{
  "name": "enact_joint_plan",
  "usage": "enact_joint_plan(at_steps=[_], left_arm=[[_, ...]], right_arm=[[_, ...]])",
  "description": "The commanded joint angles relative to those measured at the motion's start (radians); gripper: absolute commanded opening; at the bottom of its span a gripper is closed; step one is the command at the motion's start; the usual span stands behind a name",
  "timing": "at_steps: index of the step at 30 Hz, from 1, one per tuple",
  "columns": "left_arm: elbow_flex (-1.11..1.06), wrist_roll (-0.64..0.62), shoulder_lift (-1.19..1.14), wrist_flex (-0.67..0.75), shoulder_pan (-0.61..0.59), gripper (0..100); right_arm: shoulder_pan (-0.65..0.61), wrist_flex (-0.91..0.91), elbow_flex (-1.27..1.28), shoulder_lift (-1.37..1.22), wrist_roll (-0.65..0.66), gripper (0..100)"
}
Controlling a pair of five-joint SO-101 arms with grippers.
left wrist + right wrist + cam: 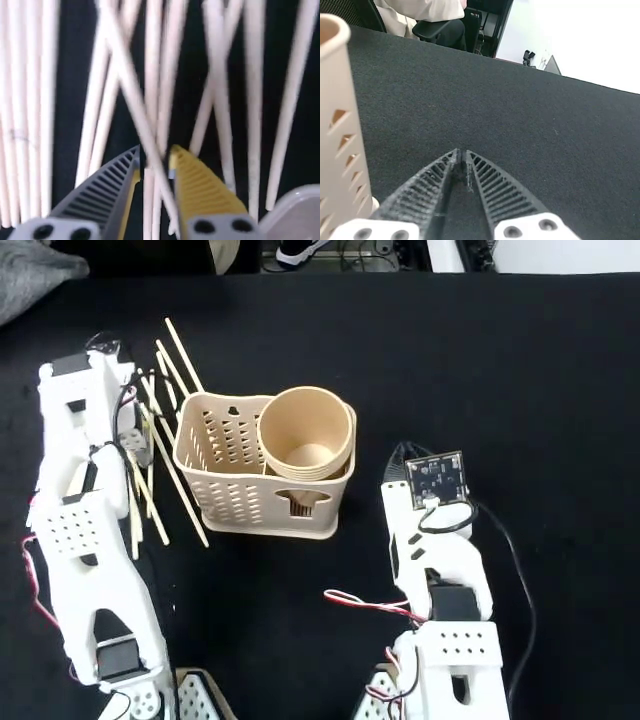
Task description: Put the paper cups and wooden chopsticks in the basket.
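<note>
Directly beneath left gripper (154, 156): pale wooden chopsticks (152, 60) beside beige slotted plastic basket (225, 485), long axes passing between narrowly parted jaws. Right gripper (462, 156) clenched, empty, farther. Tan paper cups (305, 435) inside basket.

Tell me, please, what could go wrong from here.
The wooden chopsticks lie crossed under the left end effector, so a grasp may lift several or scatter them. The paper cups fill one end of the basket, so a long chopstick may catch on them or tip out.
</note>
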State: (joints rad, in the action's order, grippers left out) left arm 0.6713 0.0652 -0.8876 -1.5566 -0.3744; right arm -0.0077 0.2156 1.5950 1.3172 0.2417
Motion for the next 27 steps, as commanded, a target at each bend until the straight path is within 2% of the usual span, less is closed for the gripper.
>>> enact_joint_plan(at_steps=[1,8,16,22,27], left_arm=[[0.085,-0.035,-0.032,0.011,-0.002,4],[0.114,-0.028,-0.037,-0.011,0.016,3],[0.328,-0.021,-0.051,-0.141,0.024,3],[0.344,0.02,-0.044,-0.184,0.018,3],[0.341,0.037,-0.052,-0.167,0.018,3]], right_arm=[[0.011,-0.002,-0.004,0.001,0.002,1.1],[0.011,-0.002,-0.004,0.001,0.002,1.1],[0.011,-0.002,-0.004,0.001,0.002,1.1],[0.012,-0.002,-0.004,0.001,0.002,1.1],[0.012,-0.002,-0.004,0.001,0.002,1.1]])
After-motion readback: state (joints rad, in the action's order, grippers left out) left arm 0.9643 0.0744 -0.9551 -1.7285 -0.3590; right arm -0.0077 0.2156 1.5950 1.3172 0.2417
